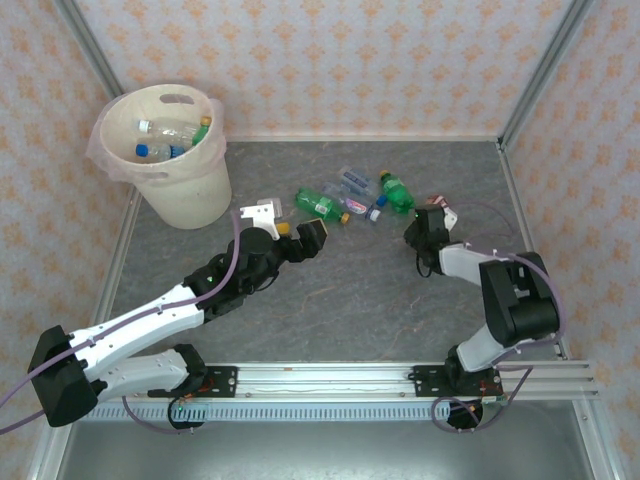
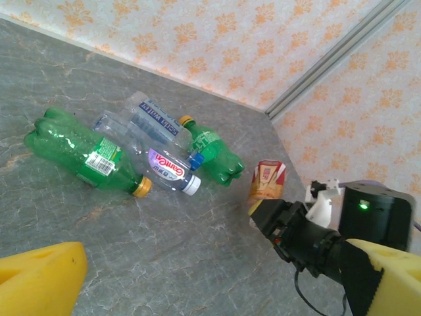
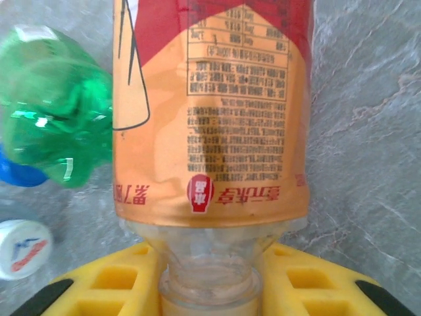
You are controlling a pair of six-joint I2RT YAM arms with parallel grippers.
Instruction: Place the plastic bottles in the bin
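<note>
The right gripper is closed on the neck of an orange bottle at the right of the table; the left gripper hangs wide open near mid-table; loose bottles lie between them; the bin, far left, holds several more.

The left arm and right arm are cased in white shells between black joint housings, and purple cables are looped along both. Yellow fingers are fitted to the left gripper — those of the right gripper are moulded with square pockets and edged with black. A green light is seen on a black wrist housing.
</note>
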